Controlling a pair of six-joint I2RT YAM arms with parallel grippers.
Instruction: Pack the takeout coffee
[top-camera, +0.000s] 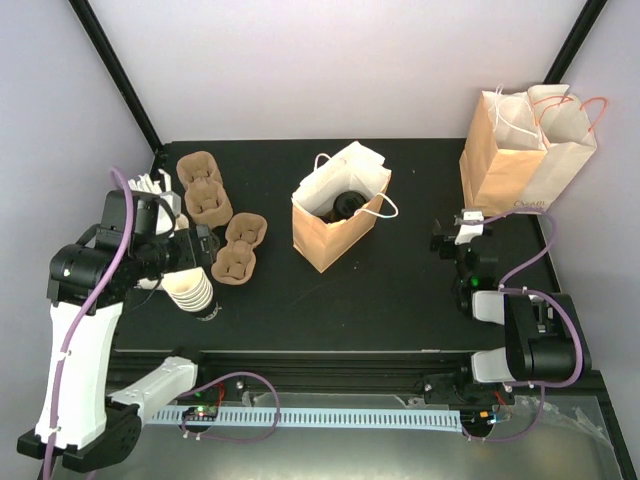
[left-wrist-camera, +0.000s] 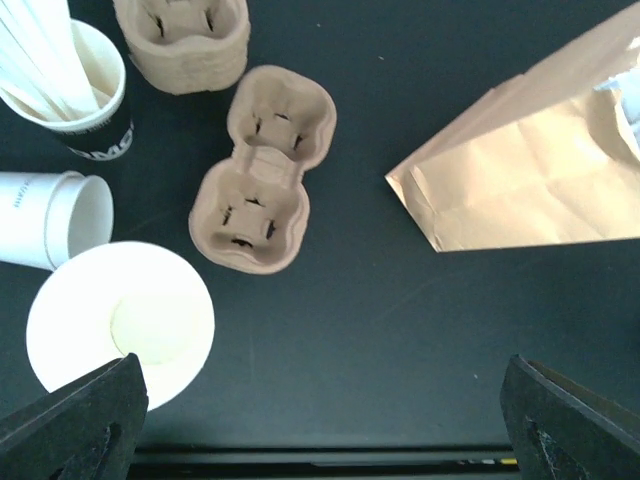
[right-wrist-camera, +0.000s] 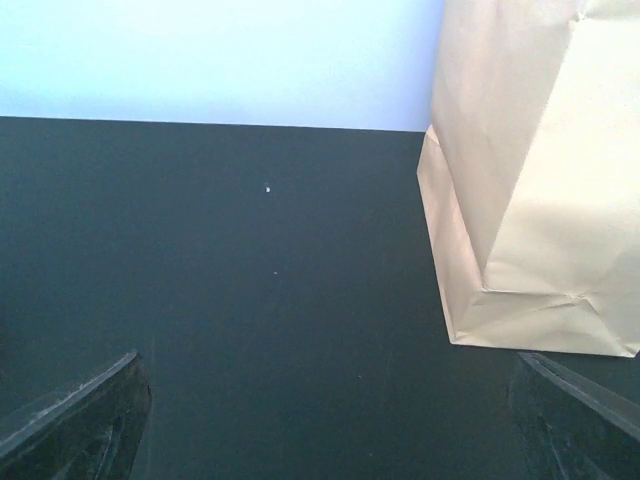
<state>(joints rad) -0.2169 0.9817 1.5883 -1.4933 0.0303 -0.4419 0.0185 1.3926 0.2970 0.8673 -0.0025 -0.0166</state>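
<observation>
Looked nearly done, maybe fully done. Found the small white paper takeout coffee cup with its shiny black round lid (top-camera: 346, 206) already down inside the open brown paper bag (top-camera: 322, 243) in the middle of the black table (top-camera: 400, 300). Showed only its dark lid from above. Sat well apart from both claws, about midway between them. Held nothing in the left claw (left-wrist-camera: 322, 425) or the right claw (right-wrist-camera: 325, 420), both with fingers spread wide apart. Hung the left claw above a white paper cup with no lid (left-wrist-camera: 120, 325), near the brown pulp cup carriers (left-wrist-camera: 265, 170). Likely nothing left but pulling the arms back.
</observation>
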